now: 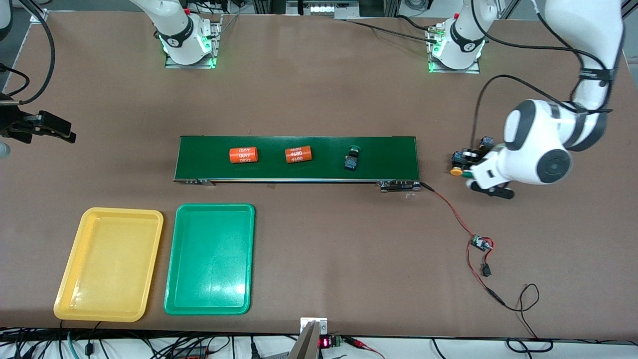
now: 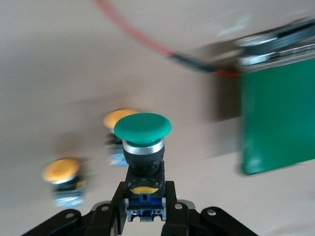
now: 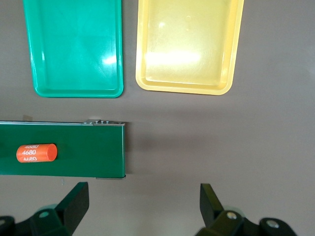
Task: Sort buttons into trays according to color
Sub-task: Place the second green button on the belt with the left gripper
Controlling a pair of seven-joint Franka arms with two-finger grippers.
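We've got the left gripper (image 2: 142, 209) clamped on a green button (image 2: 142, 129); right gripper (image 3: 142, 206) waits, fingers wide apart; yellow tray (image 1: 70, 279) and green tray (image 1: 172, 284) sit unfilled.

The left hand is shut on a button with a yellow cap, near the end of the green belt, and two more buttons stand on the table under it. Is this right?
Not quite. The button in the left hand has a green cap, not a yellow one; the left wrist view shows this. The rest holds: it is near the end of the green belt, and the two buttons on the table under it are the yellow-capped ones.
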